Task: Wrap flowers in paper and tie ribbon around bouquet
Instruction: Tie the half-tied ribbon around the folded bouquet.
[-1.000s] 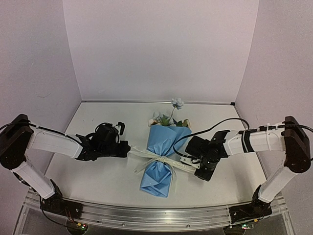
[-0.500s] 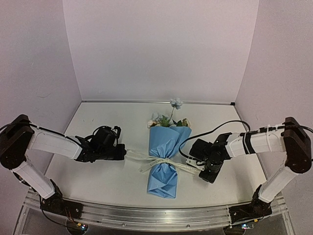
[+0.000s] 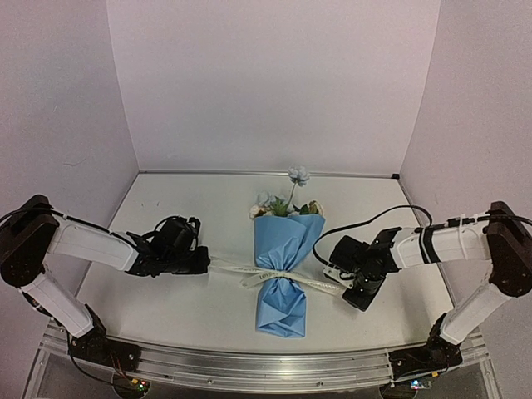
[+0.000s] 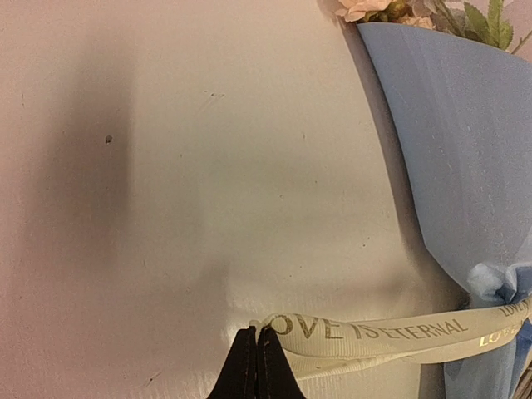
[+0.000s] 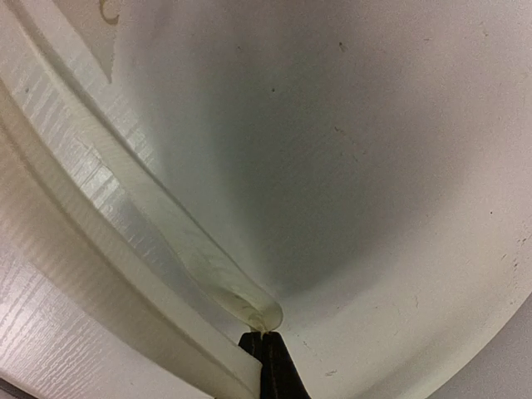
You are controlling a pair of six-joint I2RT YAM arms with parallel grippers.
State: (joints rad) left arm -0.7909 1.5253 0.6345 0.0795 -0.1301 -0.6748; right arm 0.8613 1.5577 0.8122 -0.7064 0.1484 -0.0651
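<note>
This looks like a robot test booth in a lab. Plain pale walls (image 3: 274,83) close in a white table (image 3: 199,312) at the back and on both sides, like a box built for filming. An aluminium rail (image 3: 266,362) runs along the near edge, and two robot arms stand bolted at it, the left arm (image 3: 83,241) and the right arm (image 3: 453,241). A black cable (image 3: 366,218) loops loose above the right arm, and small red and green lights (image 3: 137,384) glow below the rail.
</note>
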